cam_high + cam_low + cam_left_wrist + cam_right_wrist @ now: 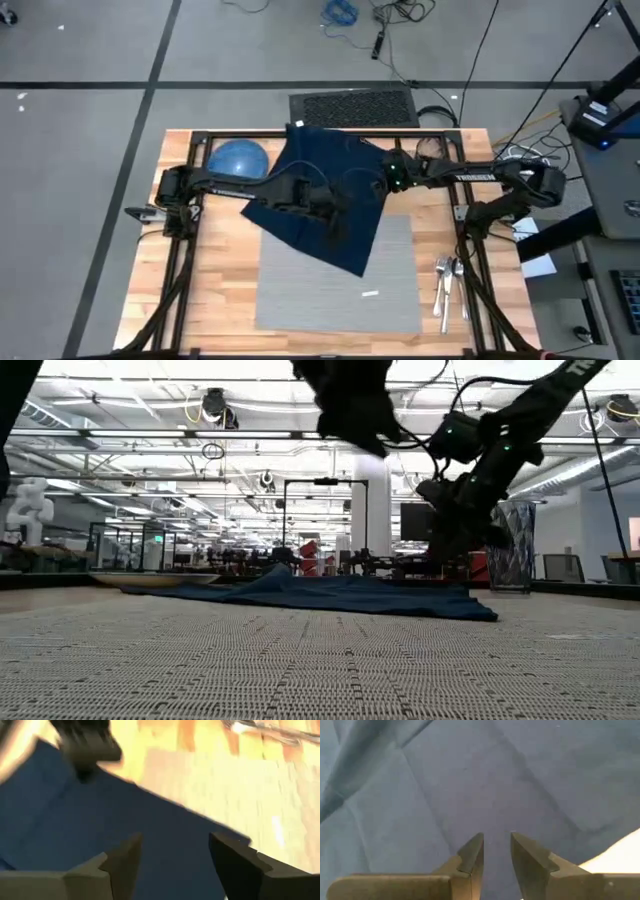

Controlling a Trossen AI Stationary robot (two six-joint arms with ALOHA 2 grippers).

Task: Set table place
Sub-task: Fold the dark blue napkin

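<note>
High view: straight down over the whole table (210, 300).
Low view: at mat level, facing across the placemat (300, 660) into the room.
Left wrist view: close above the napkin (100, 820).
Right wrist view: closer still, facing the napkin.
Shared: all four show the napkin.

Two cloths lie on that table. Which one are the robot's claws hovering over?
The dark navy napkin, spread crooked with one corner lapping onto the grey placemat. The left gripper and right gripper are both above it; the placemat lies flat and square, nearer the cutlery.

Probably a robotics lab: exposed ceiling ducts (150, 435), floor cables (345, 15).
</note>
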